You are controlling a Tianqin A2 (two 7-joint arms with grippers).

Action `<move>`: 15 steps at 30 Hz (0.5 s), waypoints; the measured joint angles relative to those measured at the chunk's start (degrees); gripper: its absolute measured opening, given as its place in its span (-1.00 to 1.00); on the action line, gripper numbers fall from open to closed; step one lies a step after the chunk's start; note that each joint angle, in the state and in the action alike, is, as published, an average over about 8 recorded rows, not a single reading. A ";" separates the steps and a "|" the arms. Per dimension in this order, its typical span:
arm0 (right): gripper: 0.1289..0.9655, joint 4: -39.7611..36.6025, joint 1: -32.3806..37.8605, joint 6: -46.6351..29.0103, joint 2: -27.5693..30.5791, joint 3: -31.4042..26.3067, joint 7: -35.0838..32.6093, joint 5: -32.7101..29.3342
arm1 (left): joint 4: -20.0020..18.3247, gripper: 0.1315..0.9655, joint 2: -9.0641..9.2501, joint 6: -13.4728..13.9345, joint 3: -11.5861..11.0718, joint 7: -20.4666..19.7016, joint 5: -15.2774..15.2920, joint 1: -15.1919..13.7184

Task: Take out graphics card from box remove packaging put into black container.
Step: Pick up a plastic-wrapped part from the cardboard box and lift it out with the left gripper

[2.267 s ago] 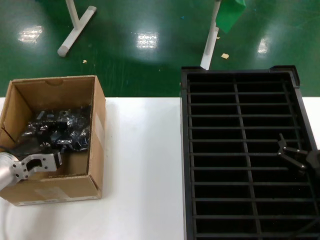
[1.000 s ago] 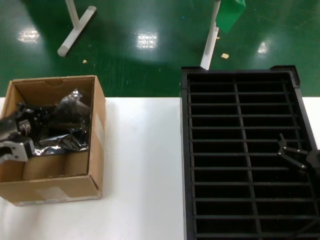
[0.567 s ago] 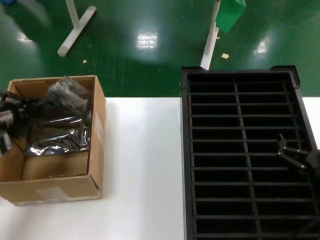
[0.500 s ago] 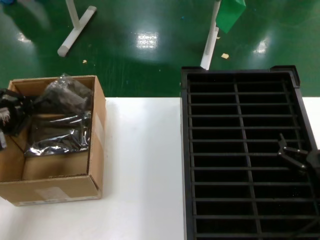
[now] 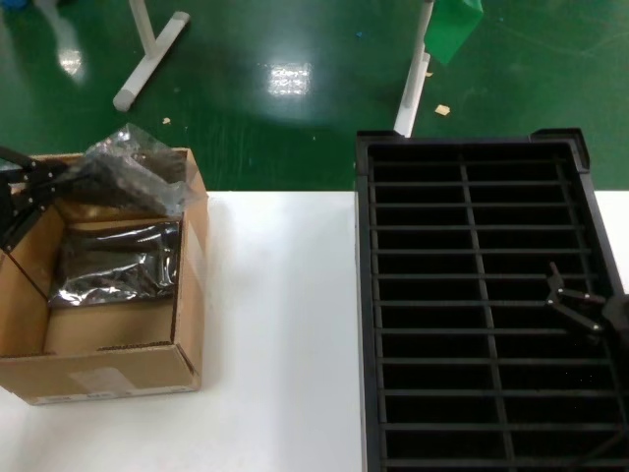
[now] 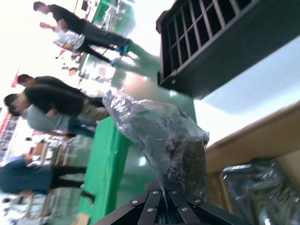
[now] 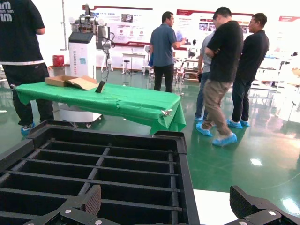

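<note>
The brown box [image 5: 98, 374] stands at the table's left. My left gripper [image 5: 61, 175] is at the box's far left corner, above the rim, shut on the edge of a crinkly grey packaging bag [image 5: 133, 169]. The bag hangs lifted over the box's back edge. In the left wrist view the jaws [image 6: 164, 199] pinch the bag [image 6: 164, 136], and something dark shows inside it. The graphics card itself is hidden. My right gripper [image 5: 575, 303] hovers open over the black container [image 5: 362, 295], with nothing between its fingers [image 7: 93, 199].
A second shiny grey bag [image 5: 113, 265] lies inside the box. White table surface [image 5: 280, 324] stretches between box and container. The container's slotted ribs [image 7: 117, 154] fill the lower part of the right wrist view. Beyond the table are a green floor and white stand legs [image 5: 147, 49].
My left gripper has risen out of the box and drawn back to its far left corner, pulling the bag up above the rim. The right arm has not moved.
</note>
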 joint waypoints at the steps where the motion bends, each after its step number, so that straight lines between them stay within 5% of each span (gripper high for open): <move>1: 1.00 0.00 0.00 0.00 0.00 0.00 0.00 0.00 | -0.60 -0.97 -0.57 0.70 0.29 -1.11 -0.06 -0.23; 15: 1.00 0.00 0.00 0.00 0.00 0.00 0.00 0.00 | -12.03 -0.97 -5.19 7.35 5.66 -17.18 0.86 -4.90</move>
